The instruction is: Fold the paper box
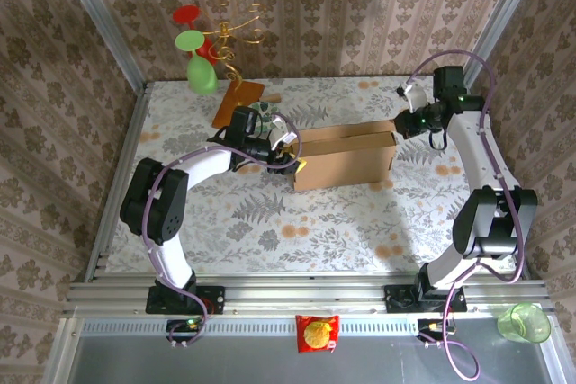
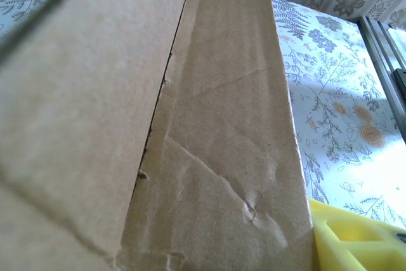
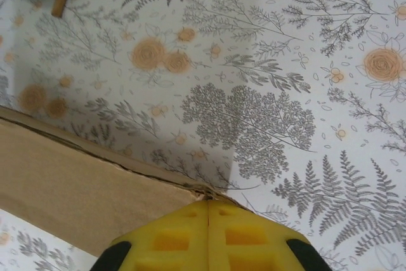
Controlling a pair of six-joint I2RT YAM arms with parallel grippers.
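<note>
Two arms meet at a plain brown cardboard paper box [image 1: 346,161], which lies at the middle of the floral-patterned table [image 1: 261,222] with its long side running from 9 to 3 o'clock. From above, the box shows a broad panel on its 6 o'clock side and a narrower strip along 12 o'clock, with a dark gap between them.

The left gripper [image 1: 290,157] sits at the box's 9 o'clock end. Its wrist camera looks straight onto creased cardboard, two panels meeting along a dark seam, with one yellow plastic finger [image 2: 355,245] just beside the board at 5 o'clock. Whether this gripper is clamped on the cardboard or merely standing apart around it cannot be told.

The right gripper [image 1: 400,123] is at the box's 2 o'clock corner. In its wrist view the two yellow fingers are pressed together with only a thin seam between them, and their tips touch the corner of a cardboard edge that runs off toward 9 o'clock. Nothing is pinched between them.

At the table's 11 o'clock stands a gold wire stand [image 1: 236,29] on an orange-brown base board [image 1: 236,101], carrying red and green goblets [image 1: 200,65]. A red snack packet [image 1: 317,333] lies on the near rail at 6 o'clock, and a clear green plastic cup [image 1: 525,322] sits at 5 o'clock.
</note>
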